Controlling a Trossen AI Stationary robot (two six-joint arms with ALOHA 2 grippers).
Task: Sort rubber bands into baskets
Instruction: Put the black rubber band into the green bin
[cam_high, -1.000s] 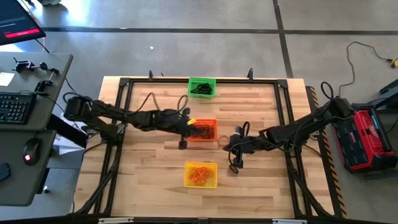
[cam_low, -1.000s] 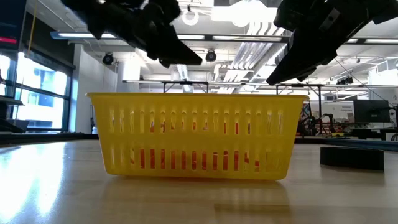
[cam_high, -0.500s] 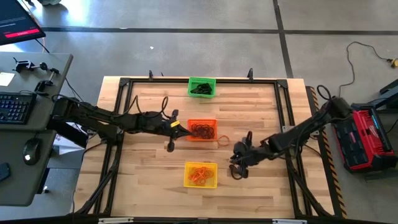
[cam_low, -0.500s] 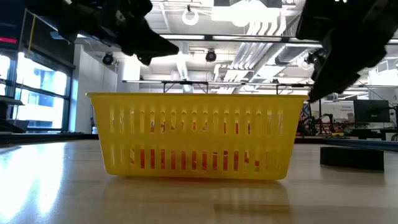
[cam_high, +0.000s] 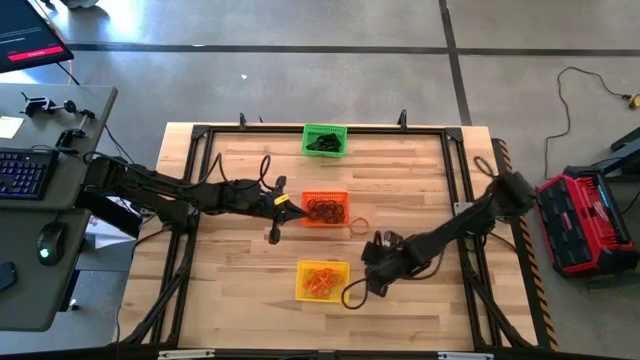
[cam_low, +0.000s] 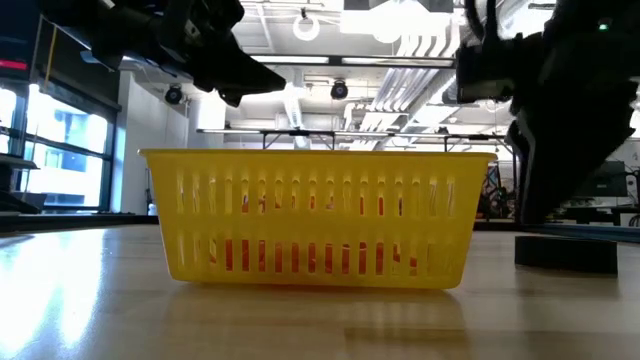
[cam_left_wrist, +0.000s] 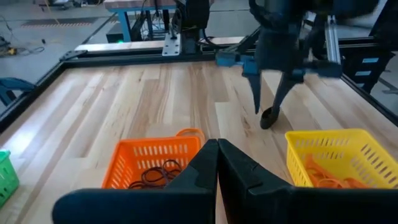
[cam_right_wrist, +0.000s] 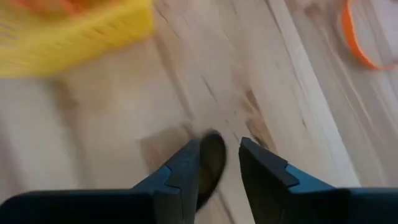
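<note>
Three mesh baskets stand in a line down the middle of the wooden table (cam_high: 240, 270). The green basket (cam_high: 324, 139) at the far edge holds dark bands. The orange basket (cam_high: 325, 209) in the middle holds dark brown loops, and the yellow basket (cam_high: 323, 281) nearest the front holds orange loops.

One loose orange rubber band (cam_high: 359, 225) lies on the wood just right of the orange basket. A short thick black band (cam_right_wrist: 211, 163) lies on the wood right of the yellow basket.

The right gripper (cam_right_wrist: 219, 163) is down at that black band, fingers parted either side of it, not clamping it. The left gripper (cam_left_wrist: 217, 163) hangs just left of the orange basket, clenched tight and empty.

Around the table is grey floor; a desk with a keyboard (cam_high: 25, 170) stands to the left, and a red case (cam_high: 585, 220) sits to the right.
</note>
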